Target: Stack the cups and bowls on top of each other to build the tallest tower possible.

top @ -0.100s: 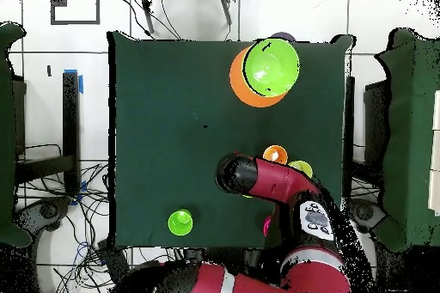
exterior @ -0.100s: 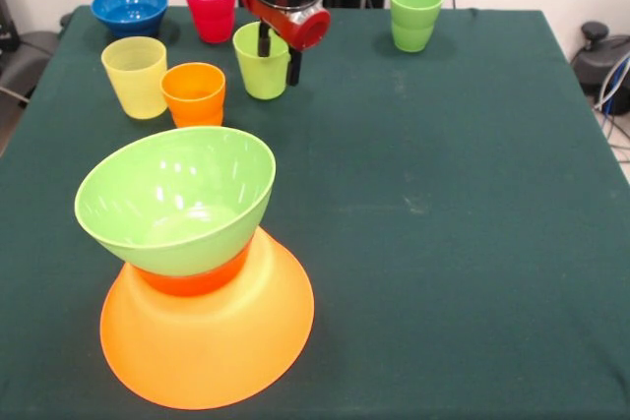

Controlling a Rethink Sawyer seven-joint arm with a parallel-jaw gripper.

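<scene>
The tower stands at the near left: a very large orange bowl (exterior @ -0.100s: 207,351) (top @ -0.100s: 240,86) upside down, a small orange-red bowl (exterior @ -0.100s: 192,282) on it, and a lime green bowl (exterior @ -0.100s: 177,199) (top @ -0.100s: 271,64) upright and tilted on top. My gripper (exterior @ -0.100s: 280,54) is open at the lime green cup (exterior @ -0.100s: 258,71), one finger (exterior @ -0.100s: 264,41) over its mouth and the other outside its right wall. Left of it stand the orange cup (exterior @ -0.100s: 194,93) (top @ -0.100s: 275,154) and the yellow cup (exterior @ -0.100s: 135,76) (top @ -0.100s: 301,168). In the overhead view the arm hides the gripper.
A red cup (exterior @ -0.100s: 210,7) and a blue bowl (exterior @ -0.100s: 129,9) stand at the far left. A green cup (exterior @ -0.100s: 414,17) (top @ -0.100s: 180,221) stands apart at the far right. The dark green tablecloth (exterior @ -0.100s: 443,243) covers the table; chairs and cables ring it.
</scene>
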